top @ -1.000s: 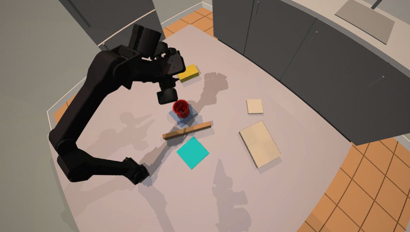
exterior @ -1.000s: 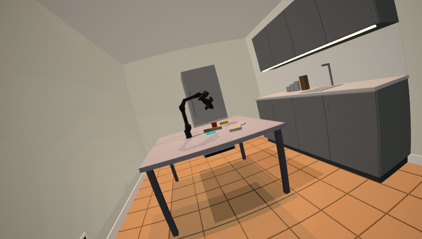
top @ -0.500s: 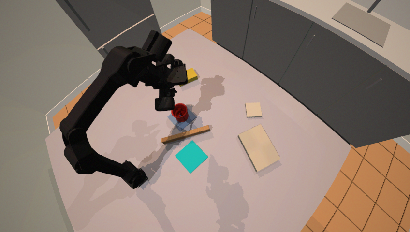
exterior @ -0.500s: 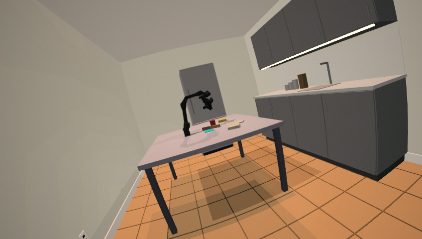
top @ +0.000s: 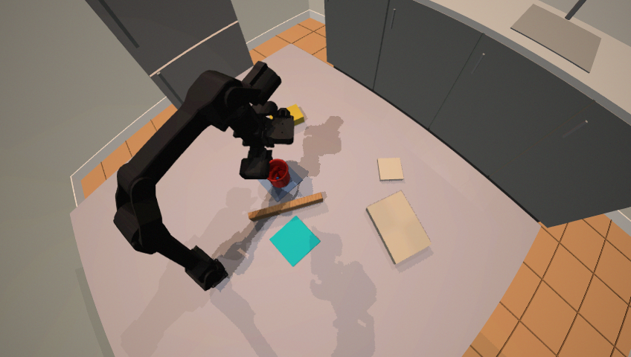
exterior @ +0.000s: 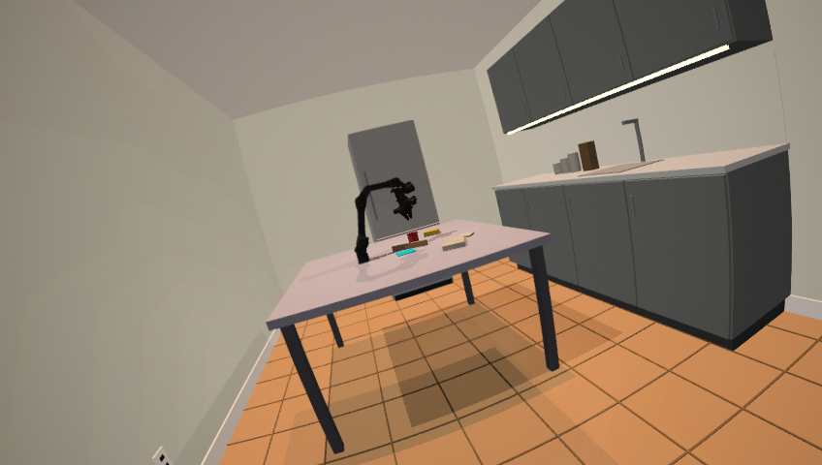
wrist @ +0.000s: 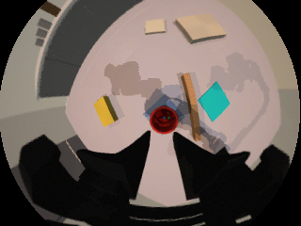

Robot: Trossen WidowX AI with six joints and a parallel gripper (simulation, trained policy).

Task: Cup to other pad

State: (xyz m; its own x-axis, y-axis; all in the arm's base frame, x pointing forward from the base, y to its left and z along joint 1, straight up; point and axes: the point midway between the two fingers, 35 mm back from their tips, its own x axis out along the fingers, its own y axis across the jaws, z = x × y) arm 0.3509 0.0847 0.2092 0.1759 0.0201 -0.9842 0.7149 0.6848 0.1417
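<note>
The red cup (top: 279,173) (exterior: 412,236) (wrist: 164,120) stands upright on the blue pad (top: 278,193) (wrist: 159,102), mouth up, long axis vertical, small marbles (top: 277,178) (wrist: 166,118) inside. Above it, the pincer (exterior: 408,218) (wrist: 162,134) is partly open, holding nothing. The turquoise pad (top: 295,241) (exterior: 405,252) (wrist: 213,102) lies beyond the wooden bar (top: 286,206) (exterior: 410,245) (wrist: 191,107).

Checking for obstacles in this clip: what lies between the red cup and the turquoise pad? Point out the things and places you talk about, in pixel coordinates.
The wooden bar (top: 286,206) (wrist: 191,107) lies between the red cup (top: 278,173) (wrist: 164,120) and the turquoise pad (top: 295,241) (wrist: 214,102), as the top and wrist views show.
</note>
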